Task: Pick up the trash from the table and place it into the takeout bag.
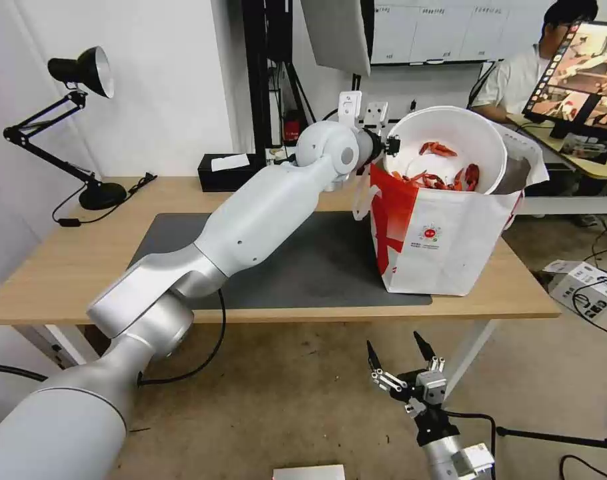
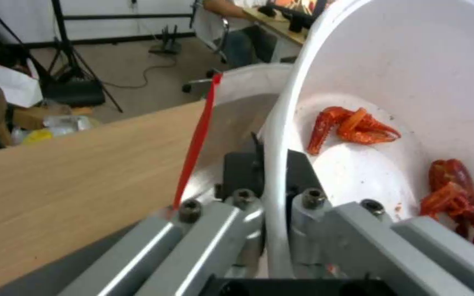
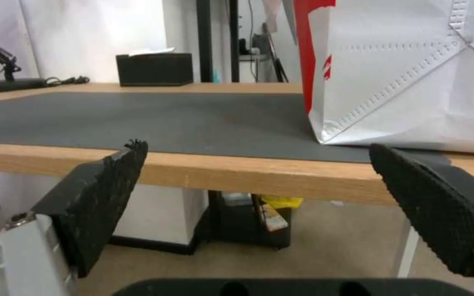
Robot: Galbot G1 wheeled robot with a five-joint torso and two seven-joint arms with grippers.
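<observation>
**Bowl of crayfish shells tipped over the takeout bag**

The white round bowl (image 1: 450, 143) sits tilted in the open mouth of the takeout bag (image 1: 443, 240), its inside turned toward the robot, with red crayfish shells (image 1: 443, 175) gathered along its lower side and a few higher up. The left gripper (image 1: 387, 145) is clamped on the bowl's rim at the bag's near-left top edge; in the left wrist view the white rim (image 2: 274, 172) runs between its fingers (image 2: 248, 205), one inside the bowl and one outside.

The bag stands upright on the right end of the dark-grey mat (image 1: 317, 267), which lies on the light-wood table (image 1: 63, 267). A black tissue box (image 1: 229, 170) and a black desk lamp (image 1: 83, 127) are at the table's far side.

The right gripper (image 1: 402, 360) waits just in front of the table's front edge, near the bag's corner, its jaws spread wide and holding nothing.
</observation>
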